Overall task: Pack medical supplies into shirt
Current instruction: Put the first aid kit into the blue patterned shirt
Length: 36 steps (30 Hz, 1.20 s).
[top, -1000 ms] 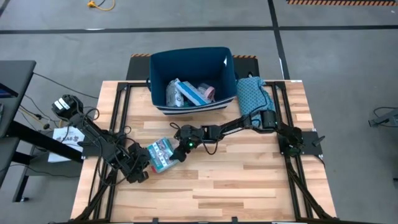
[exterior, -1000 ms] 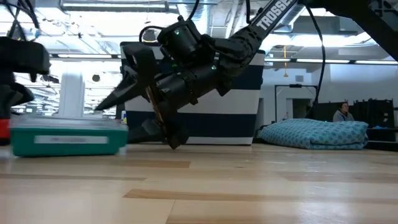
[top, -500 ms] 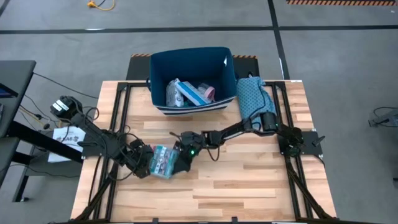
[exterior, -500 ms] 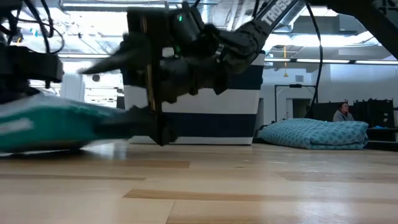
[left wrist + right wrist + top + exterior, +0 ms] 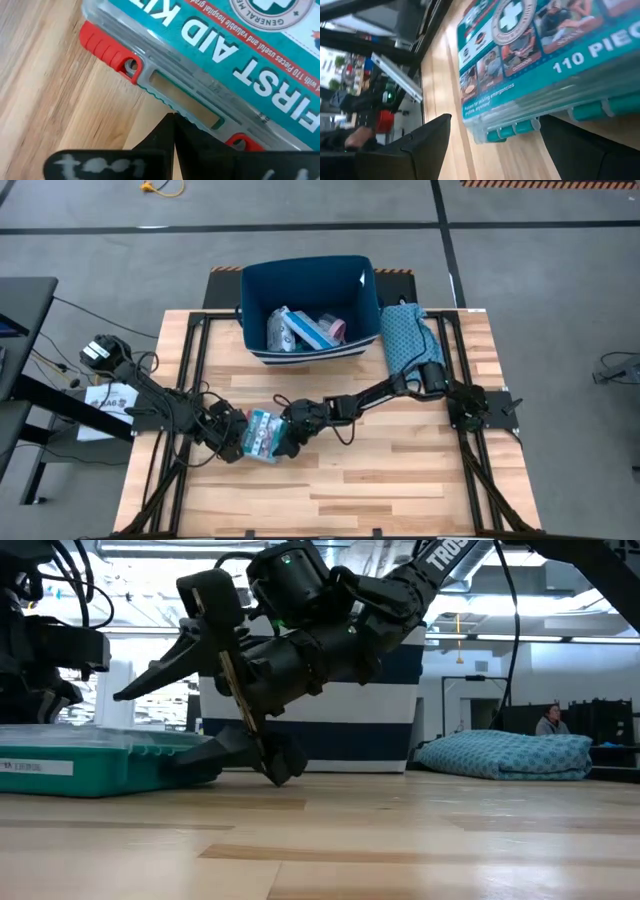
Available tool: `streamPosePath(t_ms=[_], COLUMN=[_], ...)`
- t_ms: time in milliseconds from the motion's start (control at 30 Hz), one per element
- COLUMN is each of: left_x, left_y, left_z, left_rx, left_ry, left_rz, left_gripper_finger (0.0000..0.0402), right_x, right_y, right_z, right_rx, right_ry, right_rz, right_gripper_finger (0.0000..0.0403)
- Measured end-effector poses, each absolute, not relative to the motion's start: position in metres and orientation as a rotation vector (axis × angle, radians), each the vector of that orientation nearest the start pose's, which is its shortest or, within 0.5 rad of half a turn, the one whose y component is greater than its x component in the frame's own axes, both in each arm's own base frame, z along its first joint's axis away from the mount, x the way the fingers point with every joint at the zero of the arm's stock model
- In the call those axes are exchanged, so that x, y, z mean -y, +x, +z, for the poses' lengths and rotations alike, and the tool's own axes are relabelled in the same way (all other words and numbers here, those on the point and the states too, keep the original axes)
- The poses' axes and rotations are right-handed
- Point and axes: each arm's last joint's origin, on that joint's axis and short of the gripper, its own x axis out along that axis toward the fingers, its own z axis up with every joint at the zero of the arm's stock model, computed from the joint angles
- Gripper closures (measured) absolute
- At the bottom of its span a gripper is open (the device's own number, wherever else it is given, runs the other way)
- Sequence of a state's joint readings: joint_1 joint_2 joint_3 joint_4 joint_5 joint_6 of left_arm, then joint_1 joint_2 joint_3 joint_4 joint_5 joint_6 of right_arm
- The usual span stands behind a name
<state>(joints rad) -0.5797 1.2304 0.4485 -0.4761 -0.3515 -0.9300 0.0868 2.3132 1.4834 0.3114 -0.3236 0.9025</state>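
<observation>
Teal plastic with a clear lid and red latches makes up the first aid kit (image 5: 262,436), a flat case lying on the wooden table (image 5: 400,470) toward the seven o'clock side of the tabletop. The right gripper (image 5: 283,442) has its fingers spread wide, one above the lid and one low beside the hinge edge, bracketing the case's three o'clock side; whether they actually press on it cannot be told. In the low view that gripper (image 5: 190,730) tilts down steeply, its upper finger (image 5: 150,675) slanting over the lid and the lower one at table level against the case's end (image 5: 100,762). The right arm reaches in a long, low diagonal from its base at three o'clock. The left gripper (image 5: 232,442) sits at the case's nine o'clock side with its fingers pressed together, their joined tip (image 5: 172,125) right at the grey latch strip between the red clips (image 5: 107,47). At twelve o'clock stands a dark blue fabric bin (image 5: 362,330) with a white stripe, holding several small packaged medical supplies (image 5: 305,330). Beside it, at one o'clock, lies a folded teal patterned cloth (image 5: 405,330), soft and rumpled.
</observation>
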Motion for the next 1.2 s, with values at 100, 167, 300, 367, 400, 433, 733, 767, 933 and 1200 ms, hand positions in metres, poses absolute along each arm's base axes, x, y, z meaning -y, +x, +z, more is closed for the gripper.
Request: streamPosePath(t_ms=[100, 167, 300, 367, 400, 433, 733, 767, 933, 1200], left_x=[0.089, 0.09, 0.093, 0.094, 0.094, 0.094, 0.095, 0.095, 0.096, 0.098], left_y=[0.154, 0.154, 0.158, 0.159, 0.159, 0.159, 0.16, 0.16, 0.16, 0.161], left_z=[0.132, 0.133, 0.135, 0.135, 0.135, 0.135, 0.136, 0.136, 0.135, 0.129], left_rx=[-1.086, -1.087, -1.073, -1.063, -1.06, -1.057, -1.044, -1.046, -1.061, -1.11], left_ry=[-0.268, -0.278, -0.314, -0.318, -0.32, -0.321, -0.325, -0.32, -0.318, -0.299], left_rz=[0.32, 0.308, 0.27, 0.269, 0.267, 0.265, 0.257, 0.251, 0.223, 0.215], left_gripper_finger=[0.0401, 0.0401, 0.0401, 0.0401, 0.0401, 0.0401, 0.0401, 0.0401, 0.0401, 0.0401], right_x=[-0.05, -0.049, -0.049, -0.049, -0.049, -0.049, -0.057, -0.057, -0.057, -0.062], right_y=[0.488, 0.486, 0.483, 0.482, 0.481, 0.481, 0.481, 0.482, 0.507, 0.534], right_z=[0.11, 0.109, 0.106, 0.105, 0.104, 0.104, 0.098, 0.094, 0.102, 0.108], right_rx=[-0.689, -0.723, -0.785, -0.807, -0.814, -0.822, -0.749, -0.737, -0.593, -0.64], right_ry=[0.966, 0.968, 0.971, 0.996, 1.005, 1.016, 1.186, 1.188, 1.177, 1.111], right_rz=[0.096, 0.071, 0.035, 0.015, 0.011, 0.005, -0.207, -0.2, -0.063, 0.068], right_gripper_finger=[0.0101, 0.0101, 0.0101, 0.0101, 0.0101, 0.0101, 0.0101, 0.0101, 0.0101, 0.0101])
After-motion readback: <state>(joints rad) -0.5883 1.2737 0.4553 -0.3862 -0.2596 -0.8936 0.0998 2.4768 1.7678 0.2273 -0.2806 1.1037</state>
